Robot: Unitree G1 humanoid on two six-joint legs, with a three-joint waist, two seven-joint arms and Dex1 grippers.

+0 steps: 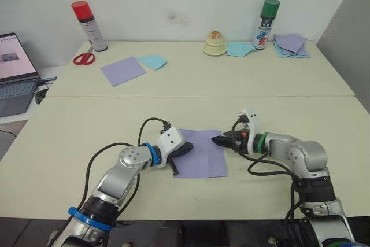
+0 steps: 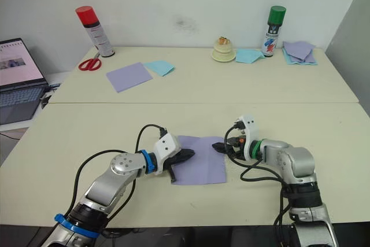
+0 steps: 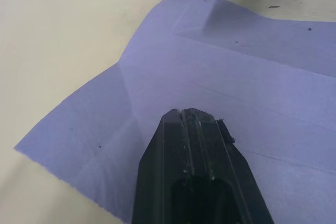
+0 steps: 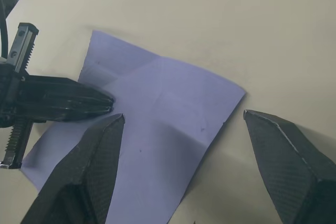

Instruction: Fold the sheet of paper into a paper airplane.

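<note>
Near the front of the table, at about 6 o'clock from its middle: left gripper pressed down on the sheet of paper, fingers drawn together flat against the lavender surface at the sheet's 9 o'clock edge. Opposite, at the sheet's 3 o'clock edge, right gripper with fingers spread wide apart, holding nothing, tips just at the paper's border. Sheet lying open and nearly flat, creased with faint lines across it, one far corner slightly lifted. Judged from this: barely begun; some earlier creasing marked in, no standing fold, no nose, no wings, so nearly every fold left to do. Outward, toward 12 o'clock on the far table: one smooth lavender sheet, one light blue sheet touching it, one pair of red scissors, one red-capped spray can, one green-capped spray can, one small cream dish, one more light blue paper, one pile of purple and blue papers. At 9 o'clock, one laptop.
</note>
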